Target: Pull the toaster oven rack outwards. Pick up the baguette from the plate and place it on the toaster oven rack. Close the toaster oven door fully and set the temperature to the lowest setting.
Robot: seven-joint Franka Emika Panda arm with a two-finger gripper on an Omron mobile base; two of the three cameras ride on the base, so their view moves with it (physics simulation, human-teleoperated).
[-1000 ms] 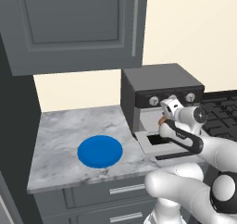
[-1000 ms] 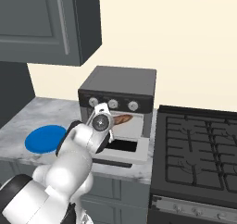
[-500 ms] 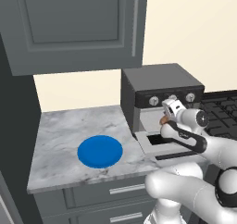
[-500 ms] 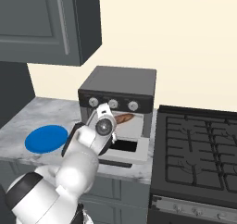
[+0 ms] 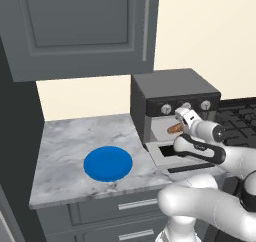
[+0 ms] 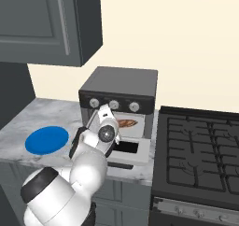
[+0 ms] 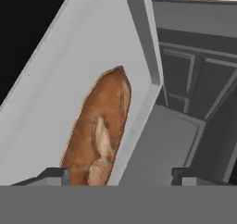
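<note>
So the jaws of the gripper [image 7: 120,174] just spread apart and aren't pinching anything now; a second ago they sat tighter, with the baguette [image 7: 98,134] between them. The loaf now lies flat on the toaster oven rack [image 7: 55,93], one tip pointing to about 1 o'clock in the hand view. From the right base view it sits inside the toaster oven [image 6: 119,99] mouth. The plate [image 5: 108,164] on the desk [image 5: 75,141] is bare. I'd say placement's done; next up is backing out, shutting the toaster oven door [image 6: 128,151] and turning the temperature knob.
</note>
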